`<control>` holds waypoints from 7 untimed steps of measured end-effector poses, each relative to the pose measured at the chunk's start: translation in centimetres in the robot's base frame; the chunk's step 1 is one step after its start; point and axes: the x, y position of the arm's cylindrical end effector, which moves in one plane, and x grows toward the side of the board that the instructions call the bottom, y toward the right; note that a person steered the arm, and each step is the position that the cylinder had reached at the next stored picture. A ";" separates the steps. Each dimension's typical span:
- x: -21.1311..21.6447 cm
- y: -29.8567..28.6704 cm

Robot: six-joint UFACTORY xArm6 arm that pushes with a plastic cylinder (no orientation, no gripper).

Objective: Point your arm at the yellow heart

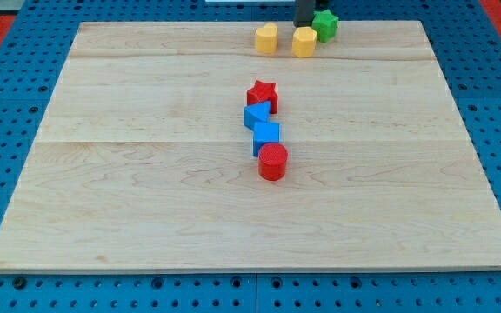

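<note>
The yellow heart [266, 38] lies near the top edge of the wooden board, just left of a yellow hexagon-like block [304, 41]. My tip [305, 26] comes down at the view's top, right behind the yellow hexagon-like block and beside the green star [324, 24]. The tip is to the right of the yellow heart, about one block's width away, with no contact. The very end of the rod is partly hidden by the yellow hexagon-like block.
A column of blocks stands in the board's middle: a red star [262, 94], a blue triangular block [256, 115], a blue cube [266, 136] and a red cylinder [272, 162]. The wooden board [146, 174] rests on a blue perforated table.
</note>
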 end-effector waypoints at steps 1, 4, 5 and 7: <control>0.0 -0.1; -0.1 -0.3; 0.0 -0.4; -0.1 -0.5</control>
